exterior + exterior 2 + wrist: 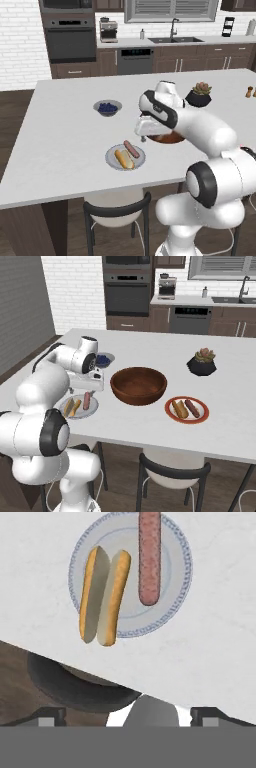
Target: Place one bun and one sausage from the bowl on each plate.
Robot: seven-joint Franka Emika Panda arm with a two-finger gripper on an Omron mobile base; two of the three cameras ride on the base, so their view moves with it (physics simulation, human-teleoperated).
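Seemingly both light: the bun [104,597] soft, best pinched gently across its width; the sausage [149,558] firmer, slick, taken mid-length. Open hand [143,136] hovers empty above them.

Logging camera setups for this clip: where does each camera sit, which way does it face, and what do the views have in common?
Left base view: behind the arm's left, facing forward and down over the island; arm rises lower right.
Right base view: behind its right; wooden bowl, red plate; arm lower left.
Hand view: on the hand, looking down past the open gripper.
Shared: grey plate with bun and sausage.
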